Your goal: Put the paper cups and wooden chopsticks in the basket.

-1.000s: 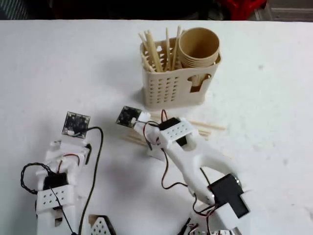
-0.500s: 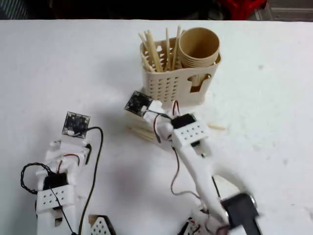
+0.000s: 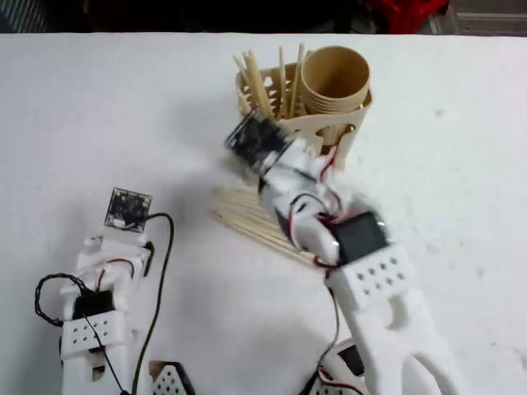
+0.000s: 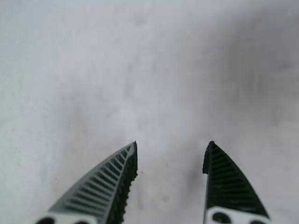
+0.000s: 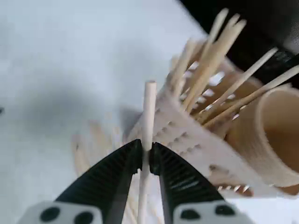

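The cream perforated basket [image 3: 329, 132] stands at the back of the table, holding a stack of paper cups [image 3: 334, 78] and several upright wooden chopsticks [image 3: 262, 82]. More chopsticks [image 3: 247, 218] lie on the table in front of it. My right gripper [image 5: 146, 154] is shut on one chopstick [image 5: 148, 109], lifted close beside the basket [image 5: 182, 135]; in the high view its arm [image 3: 300, 189] covers the basket's front. My left gripper [image 4: 170, 151] is open over bare white table, and its arm [image 3: 103, 284] sits at the front left.
The white table [image 3: 107, 107] has free room to the left and right of the basket. A dark strip runs along the table's far edge.
The right arm has risen from the loose chopsticks on the table and swung toward the basket, carrying one chopstick. The left arm has not moved.
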Controlling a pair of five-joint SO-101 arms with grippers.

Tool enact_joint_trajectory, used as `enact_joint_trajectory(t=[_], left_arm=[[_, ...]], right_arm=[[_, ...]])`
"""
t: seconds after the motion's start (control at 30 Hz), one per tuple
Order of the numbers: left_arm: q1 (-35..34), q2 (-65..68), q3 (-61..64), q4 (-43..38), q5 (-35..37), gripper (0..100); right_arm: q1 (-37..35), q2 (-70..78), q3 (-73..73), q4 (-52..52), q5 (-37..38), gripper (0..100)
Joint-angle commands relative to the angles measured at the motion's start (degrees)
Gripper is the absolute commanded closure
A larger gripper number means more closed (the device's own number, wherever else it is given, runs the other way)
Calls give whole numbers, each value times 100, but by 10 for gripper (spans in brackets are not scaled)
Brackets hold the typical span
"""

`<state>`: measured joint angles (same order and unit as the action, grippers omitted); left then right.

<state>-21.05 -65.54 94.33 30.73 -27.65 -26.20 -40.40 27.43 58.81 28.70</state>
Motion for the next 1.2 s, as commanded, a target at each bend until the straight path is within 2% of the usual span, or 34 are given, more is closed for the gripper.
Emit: enact_joint_trajectory(t=[0.0,0.1,0.2,0.4,0.57,0.77,0.97,1.03,1.17], left_arm=[[-75,-66,-26,-123,26,766],[-75,-66,-26,-123,26,766],[-75,-66,-26,-123,26,766],[-75,-66,-26,-123,26,766],[-75,-66,-26,-123,26,766],[-75,-66,-26,-123,26,766],[-75,-66,-26,-123,26,766],[-75,-66,-26,-123,26,766],[-75,-66,-26,-123,26,766]], right_arm=[[31,-251,-1732,-637,-1143,982],[22,-251,-2013,-1745,-1618,982],[22,-171,-1996,-2870,-1785,981],[101,541,-1996,-3609,-1793,981],[189,1024,-1978,-3635,-1829,981],[629,1367,-1705,-3600,-1829,974],[716,1358,-1073,-3512,-1793,793],[716,1279,-976,-3143,-1785,759],[716,936,-976,-1736,-1785,759]])
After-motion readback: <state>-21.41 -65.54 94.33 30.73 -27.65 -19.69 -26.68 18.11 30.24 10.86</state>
